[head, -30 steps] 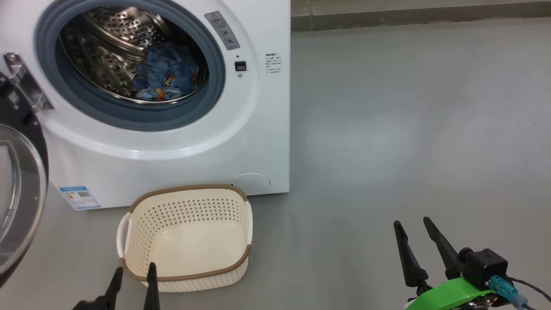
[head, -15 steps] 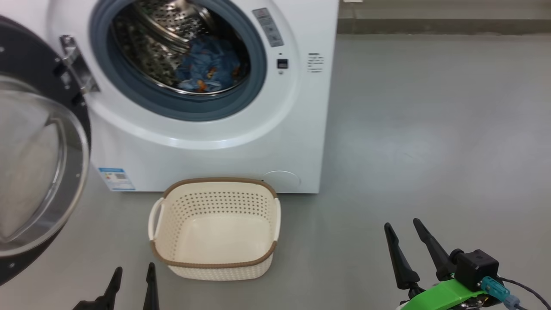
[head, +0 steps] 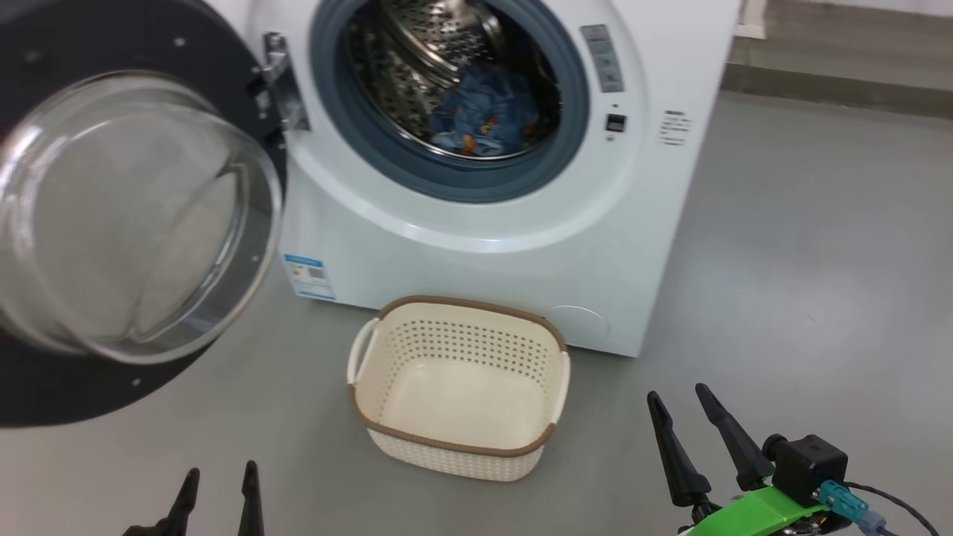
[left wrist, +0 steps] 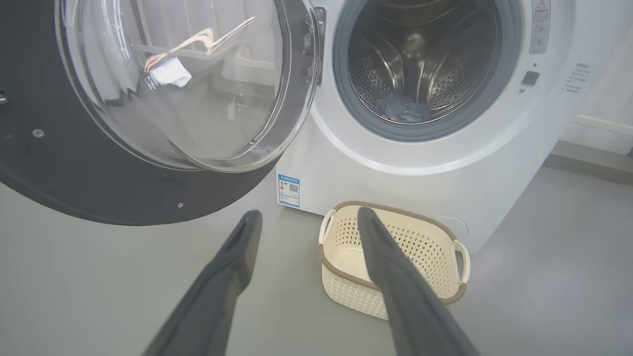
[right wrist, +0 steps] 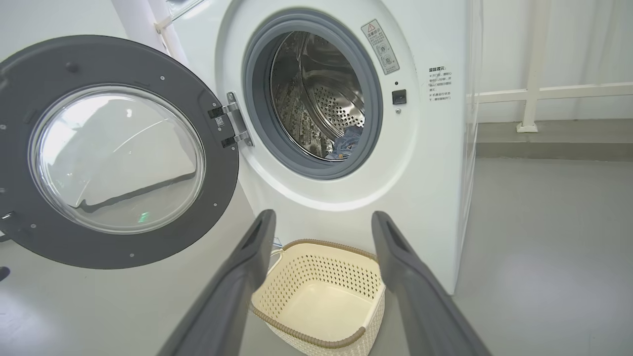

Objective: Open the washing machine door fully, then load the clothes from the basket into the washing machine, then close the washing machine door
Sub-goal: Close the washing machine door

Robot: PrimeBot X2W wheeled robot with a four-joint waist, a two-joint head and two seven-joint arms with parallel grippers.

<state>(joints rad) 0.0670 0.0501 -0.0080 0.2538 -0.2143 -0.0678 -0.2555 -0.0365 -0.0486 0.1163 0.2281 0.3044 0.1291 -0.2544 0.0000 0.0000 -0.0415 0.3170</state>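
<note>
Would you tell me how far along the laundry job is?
Done: the washing machine door stands wide open, the clothes lie inside the washing machine, and the basket is empty. In hand: nothing; left gripper and right gripper are open. Left: closing the door.

floor: smooth grey, soft glare | wall: white | rail: white

You're seeing grey floor w/ a raised kerb running along the back, white rail post standing on it.
</note>
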